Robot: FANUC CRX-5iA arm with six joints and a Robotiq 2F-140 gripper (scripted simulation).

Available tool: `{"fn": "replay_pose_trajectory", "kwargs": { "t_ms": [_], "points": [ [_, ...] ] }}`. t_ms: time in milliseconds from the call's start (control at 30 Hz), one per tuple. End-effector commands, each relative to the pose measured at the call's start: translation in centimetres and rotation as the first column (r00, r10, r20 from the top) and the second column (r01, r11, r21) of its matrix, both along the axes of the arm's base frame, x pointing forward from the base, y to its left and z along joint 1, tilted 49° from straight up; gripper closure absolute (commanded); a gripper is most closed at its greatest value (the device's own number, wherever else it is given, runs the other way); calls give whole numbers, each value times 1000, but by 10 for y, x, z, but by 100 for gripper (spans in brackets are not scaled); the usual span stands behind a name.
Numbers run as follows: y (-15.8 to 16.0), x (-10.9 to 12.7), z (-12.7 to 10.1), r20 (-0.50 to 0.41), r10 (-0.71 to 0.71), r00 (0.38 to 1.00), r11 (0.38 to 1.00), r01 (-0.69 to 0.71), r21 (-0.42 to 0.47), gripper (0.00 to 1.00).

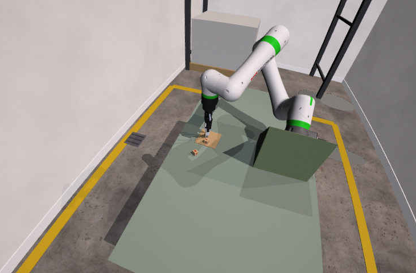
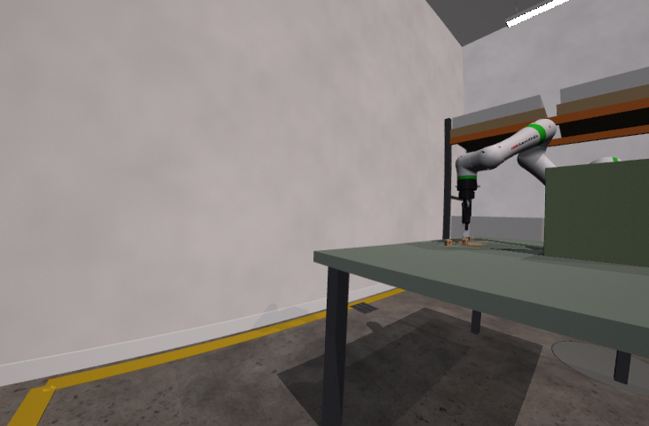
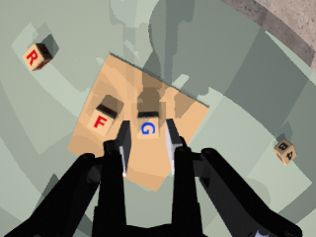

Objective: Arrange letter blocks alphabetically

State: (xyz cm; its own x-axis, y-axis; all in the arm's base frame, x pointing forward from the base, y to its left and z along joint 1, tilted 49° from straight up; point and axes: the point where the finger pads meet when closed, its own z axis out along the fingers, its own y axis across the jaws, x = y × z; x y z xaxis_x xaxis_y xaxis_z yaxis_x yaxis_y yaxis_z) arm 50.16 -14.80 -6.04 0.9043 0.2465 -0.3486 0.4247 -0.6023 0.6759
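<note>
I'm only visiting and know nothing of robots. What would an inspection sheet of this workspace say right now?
Surface: green table; a tan mat lies flat on it.
Job's things: block F and block G sit side by side on the mat, letters up. Block R is off the mat on the table. The fourth block is off the mat on the other side.
Clutter: large dark green box on the table.
End effector: fingers apart, one on each side of block G, gripping nothing.
Cables: nothing seen.
Surroundings: pale walls, shelving rack, yellow floor line.
</note>
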Motion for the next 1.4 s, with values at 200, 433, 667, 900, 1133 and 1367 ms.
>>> {"fn": "replay_pose_trajectory", "kwargs": {
  "t_ms": [200,433,667,900,1133,1367],
  "points": [
    [0,0,-1,0,0,1000,1000,0,0,75],
    [0,0,-1,0,0,1000,1000,0,0,75],
    [-4,0,-3,0,0,1000,1000,0,0,75],
    [-10,0,-9,0,0,1000,1000,0,0,75],
    [-20,-1,-17,0,0,1000,1000,0,0,75],
    [-24,-1,-21,0,0,1000,1000,0,0,75]
  ]
}}
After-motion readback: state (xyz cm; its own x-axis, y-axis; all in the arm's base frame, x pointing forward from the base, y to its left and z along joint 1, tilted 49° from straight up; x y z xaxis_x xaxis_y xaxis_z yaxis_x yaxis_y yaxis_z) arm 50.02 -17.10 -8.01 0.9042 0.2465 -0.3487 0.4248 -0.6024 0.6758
